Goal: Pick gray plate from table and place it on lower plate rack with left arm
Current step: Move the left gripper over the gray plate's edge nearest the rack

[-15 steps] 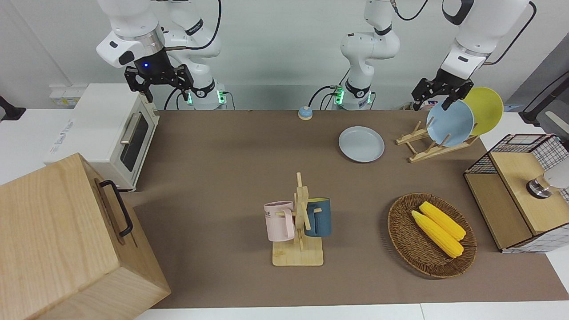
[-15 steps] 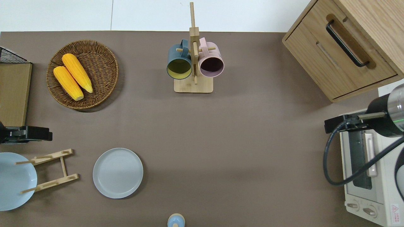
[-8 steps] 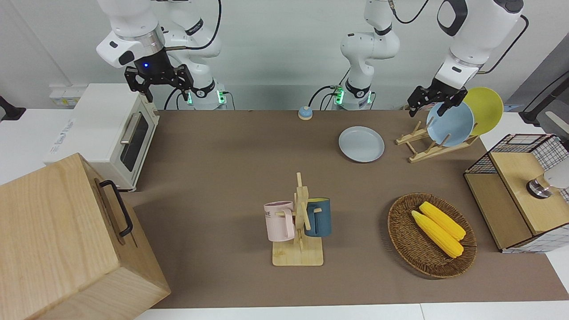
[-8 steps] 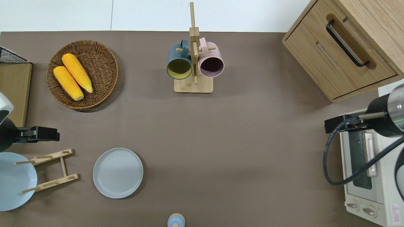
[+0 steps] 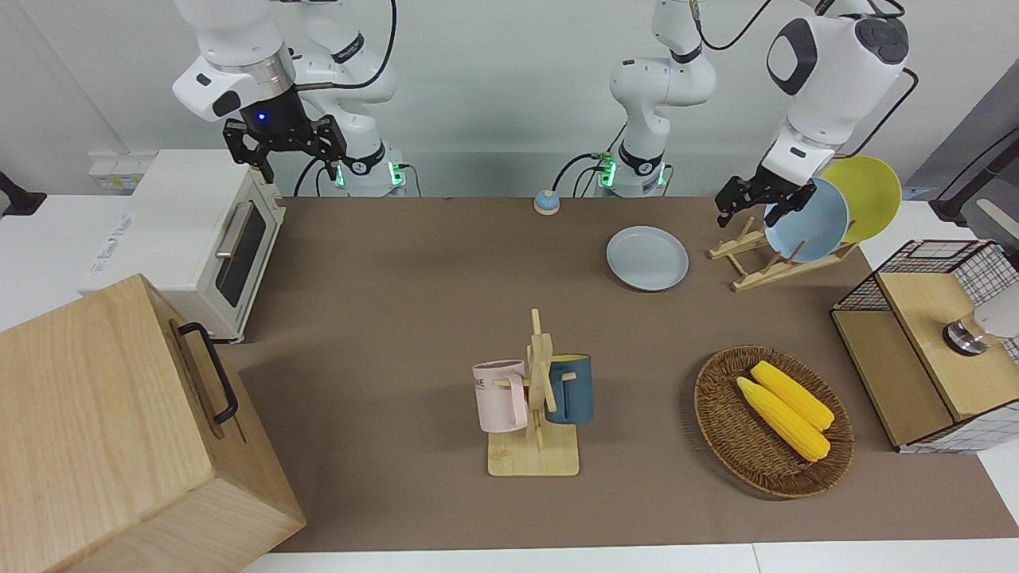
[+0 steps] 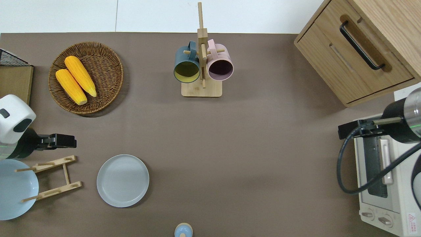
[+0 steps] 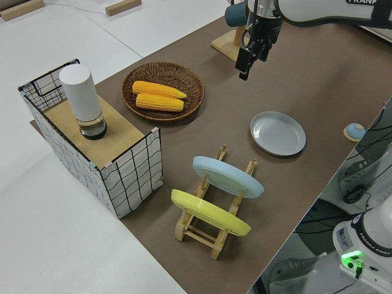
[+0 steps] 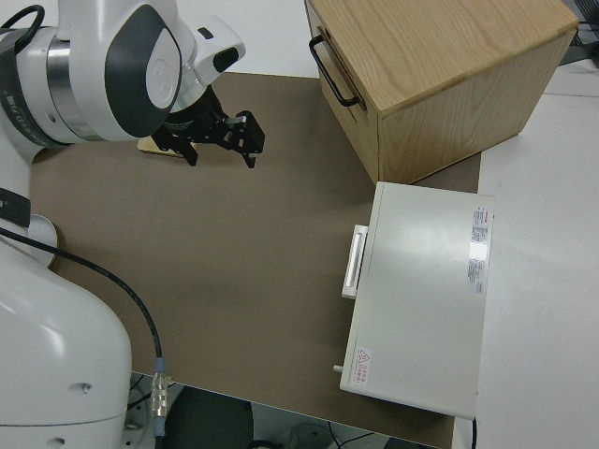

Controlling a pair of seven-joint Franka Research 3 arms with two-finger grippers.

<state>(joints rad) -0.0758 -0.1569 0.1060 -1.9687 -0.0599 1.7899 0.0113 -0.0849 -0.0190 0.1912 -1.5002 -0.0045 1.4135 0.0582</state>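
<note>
The gray plate (image 5: 647, 258) lies flat on the brown mat, also in the overhead view (image 6: 122, 180) and the left side view (image 7: 278, 133). The lower plate rack (image 5: 752, 270) stands beside it toward the left arm's end, also in the overhead view (image 6: 56, 177). It holds a light blue plate (image 5: 808, 227) and a yellow plate (image 5: 872, 191) in its upper slots. My left gripper (image 5: 747, 213) is open and empty in the air, over the mat by the rack's edge (image 6: 73, 143). My right gripper (image 5: 290, 163) is open and parked.
A wicker basket (image 5: 720, 430) with two corn cobs, a wire-sided box (image 5: 927, 318) with a white cylinder, a mug stand (image 5: 540, 398) with two mugs, a toaster oven (image 5: 191, 239), a wooden cabinet (image 5: 119, 430) and a small blue bell (image 5: 546, 202) stand around.
My left gripper has moved away from the light blue plate's rim, toward the table's middle and a little lower. The plates and the right arm have not moved.
</note>
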